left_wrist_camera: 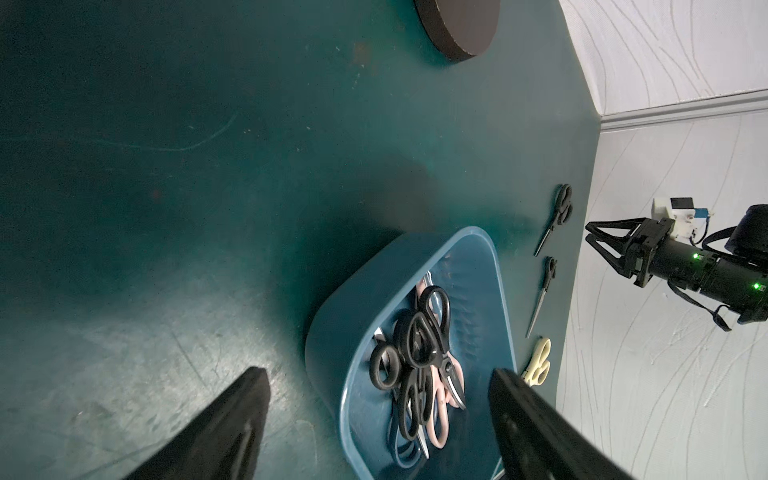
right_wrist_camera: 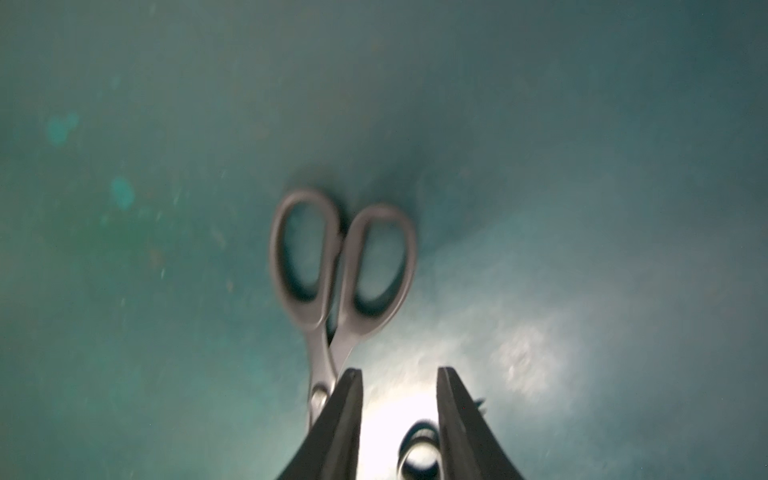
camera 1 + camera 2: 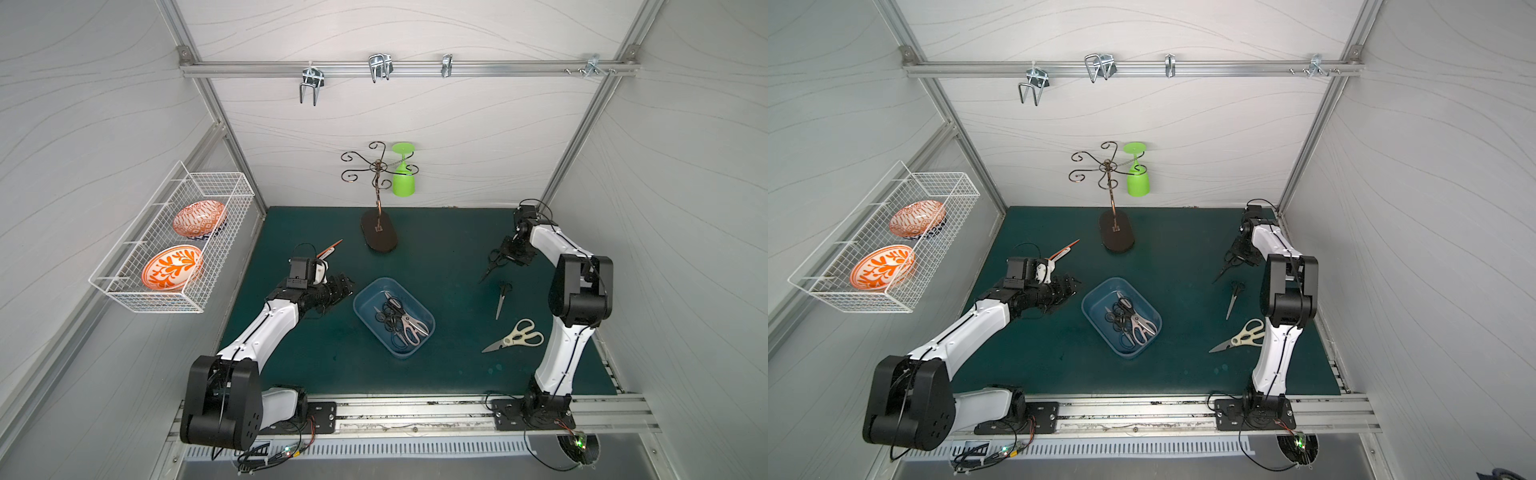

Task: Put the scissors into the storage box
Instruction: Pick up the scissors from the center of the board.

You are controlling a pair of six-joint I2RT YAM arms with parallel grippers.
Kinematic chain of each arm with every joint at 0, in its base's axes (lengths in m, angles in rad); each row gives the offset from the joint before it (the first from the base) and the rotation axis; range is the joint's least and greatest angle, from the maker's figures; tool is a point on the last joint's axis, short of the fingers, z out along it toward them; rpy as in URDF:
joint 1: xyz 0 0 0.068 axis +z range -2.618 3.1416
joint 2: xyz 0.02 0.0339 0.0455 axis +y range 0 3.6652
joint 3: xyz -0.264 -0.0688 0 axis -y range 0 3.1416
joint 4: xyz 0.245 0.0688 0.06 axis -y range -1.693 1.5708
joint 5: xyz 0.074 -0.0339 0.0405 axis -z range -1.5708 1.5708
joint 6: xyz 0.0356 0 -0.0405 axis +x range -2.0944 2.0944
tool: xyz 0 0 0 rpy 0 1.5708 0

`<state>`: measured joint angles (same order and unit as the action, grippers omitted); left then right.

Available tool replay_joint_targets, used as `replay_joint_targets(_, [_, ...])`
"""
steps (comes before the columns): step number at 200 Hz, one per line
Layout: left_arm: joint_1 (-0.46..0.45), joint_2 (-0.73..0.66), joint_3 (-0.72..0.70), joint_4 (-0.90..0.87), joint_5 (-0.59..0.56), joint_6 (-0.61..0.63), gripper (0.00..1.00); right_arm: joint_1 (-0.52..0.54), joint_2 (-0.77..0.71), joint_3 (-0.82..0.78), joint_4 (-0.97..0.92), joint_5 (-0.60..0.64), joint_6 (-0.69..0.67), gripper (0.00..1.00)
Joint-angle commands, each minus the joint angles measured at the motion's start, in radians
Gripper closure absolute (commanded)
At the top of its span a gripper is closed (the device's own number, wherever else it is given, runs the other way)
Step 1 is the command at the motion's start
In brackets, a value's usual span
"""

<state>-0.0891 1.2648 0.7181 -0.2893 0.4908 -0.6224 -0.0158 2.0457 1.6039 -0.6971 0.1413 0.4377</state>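
Observation:
The blue storage box [image 3: 371, 293] stands mid-mat with several scissors [image 3: 399, 318] piled inside, black and pale pink handles showing [image 1: 419, 345]. Three pairs lie on the mat to its right: a black pair [image 3: 492, 264], a small black pair [image 3: 502, 297] and a stout cream pair [image 3: 517, 336]. My right gripper [image 3: 505, 253] hovers low over the far black pair. In the right wrist view that pair's loops [image 2: 340, 266] lie ahead and its blades pass beside one finger [image 2: 345, 415]; the jaws [image 2: 400, 372] stand partly apart with a loop of another pair showing between them. My left gripper [image 3: 343, 286] is open, just left of the box.
A mug tree with a dark oval base [image 3: 379, 235] stands behind the box, a green cup [image 3: 403, 174] hanging from it. An orange-tipped tool [image 3: 330, 248] lies by my left wrist. A white wire basket [image 3: 174, 245] with orange plates hangs on the left wall.

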Motion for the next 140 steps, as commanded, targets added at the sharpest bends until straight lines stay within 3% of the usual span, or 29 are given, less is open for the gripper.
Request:
replay_joint_targets(1, [-0.001, 0.010, 0.040, 0.019, 0.000, 0.010, 0.13, -0.018, 0.040, 0.036, -0.024, 0.001, -0.009, 0.65])
replay_joint_targets(140, [-0.002, 0.010, 0.037, 0.012, -0.030, 0.015, 0.13, -0.030, 0.174, 0.129, -0.035, -0.020, -0.042, 0.68])
